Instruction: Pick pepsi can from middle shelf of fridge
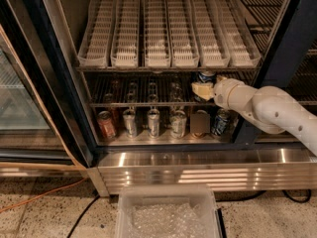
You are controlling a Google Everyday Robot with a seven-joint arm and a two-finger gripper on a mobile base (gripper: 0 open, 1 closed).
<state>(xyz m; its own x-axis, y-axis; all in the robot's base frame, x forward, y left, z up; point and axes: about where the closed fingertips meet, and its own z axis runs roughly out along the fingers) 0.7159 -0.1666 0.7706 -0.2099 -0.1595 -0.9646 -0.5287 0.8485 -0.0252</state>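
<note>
The pepsi can (206, 77), blue with a silver top, stands on the dark wire middle shelf (143, 104) of the fridge (277, 53), toward the right. My gripper (202, 89), pale yellow at the end of the white arm (267, 109), reaches in from the right. It is closed around the can, hiding the can's lower part.
White slotted trays (158, 33) fill the shelf above. On the steel floor stand an orange-brown can (105, 125), silver cans (153, 123) and another blue can (220, 123). A clear plastic bin (166, 212) sits on the floor in front. The glass door (20, 103) hangs open at left.
</note>
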